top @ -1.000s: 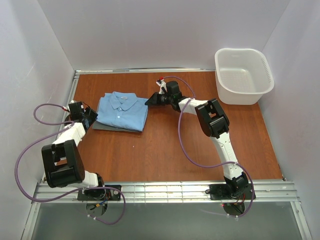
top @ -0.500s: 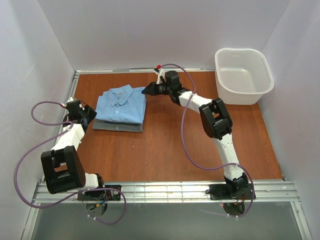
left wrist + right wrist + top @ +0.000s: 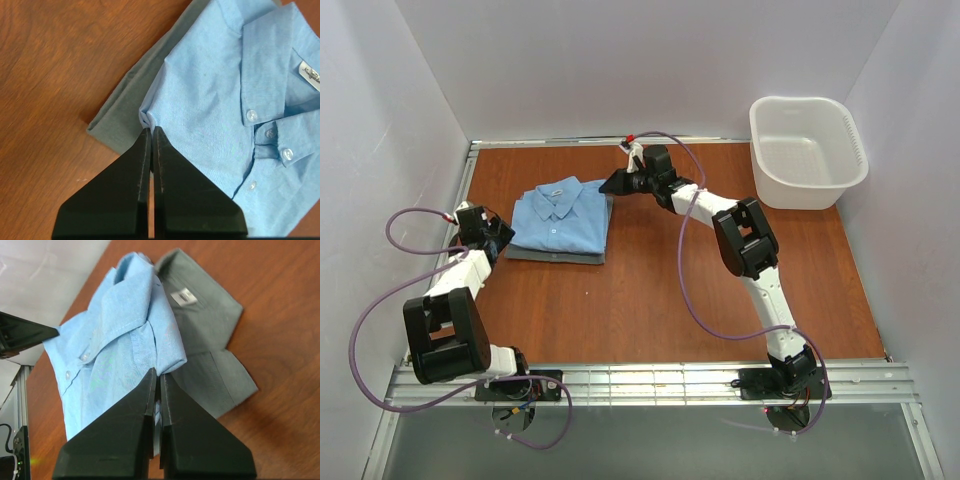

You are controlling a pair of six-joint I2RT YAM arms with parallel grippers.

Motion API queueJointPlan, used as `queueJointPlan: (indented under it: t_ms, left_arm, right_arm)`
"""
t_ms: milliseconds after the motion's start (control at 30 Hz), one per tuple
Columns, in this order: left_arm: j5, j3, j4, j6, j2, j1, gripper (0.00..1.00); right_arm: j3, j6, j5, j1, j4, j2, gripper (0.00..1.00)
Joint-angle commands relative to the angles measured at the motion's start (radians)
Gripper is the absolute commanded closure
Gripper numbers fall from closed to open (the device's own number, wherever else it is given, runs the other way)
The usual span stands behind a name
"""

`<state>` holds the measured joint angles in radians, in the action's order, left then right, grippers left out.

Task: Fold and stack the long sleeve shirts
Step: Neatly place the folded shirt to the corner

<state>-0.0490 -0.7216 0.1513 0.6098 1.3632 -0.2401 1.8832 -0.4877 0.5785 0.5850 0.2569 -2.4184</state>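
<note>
Sky-blue shirt (image 3: pixel 560 212) sits askew on the grey-green shirt (image 3: pixel 555 255), with the left gripper (image 3: pixel 151 131) and right gripper (image 3: pixel 159 374) each clamped on its edge. Uneven pulls could unfold it.

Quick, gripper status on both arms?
Left gripper: closed, pinching the edge of the sky-blue shirt.
Right gripper: closed, pinching the sky-blue shirt at its other side.

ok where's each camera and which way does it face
top: above, behind the bases, looking down on the table; both arms whole.
left wrist: on the left arm, looking along the left gripper pinching the blue shirt.
right wrist: on the right arm, along the right gripper pinching its other side, grey shirt beneath.
shared: all show blue on grey; right wrist catches the left gripper's tip.
</note>
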Motion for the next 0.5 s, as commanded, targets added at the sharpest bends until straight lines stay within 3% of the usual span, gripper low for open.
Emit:
queueJointPlan:
  t_ms: [0,400,467]
  left_arm:
    - [0.035,-0.001,-0.018,-0.015,0.014,-0.004,1.00]
    - [0.077,-0.007,0.004,-0.005,0.034,-0.004,0.99]
    - [0.101,-0.012,0.024,0.004,0.034,-0.004,0.83]
  right_arm:
    - [-0.024,0.023,-0.012,0.001,0.019,-0.016,0.99]
    - [-0.059,0.026,-0.031,0.006,0.016,-0.034,0.99]
    - [-0.071,0.024,-0.035,0.007,0.016,-0.027,0.97]
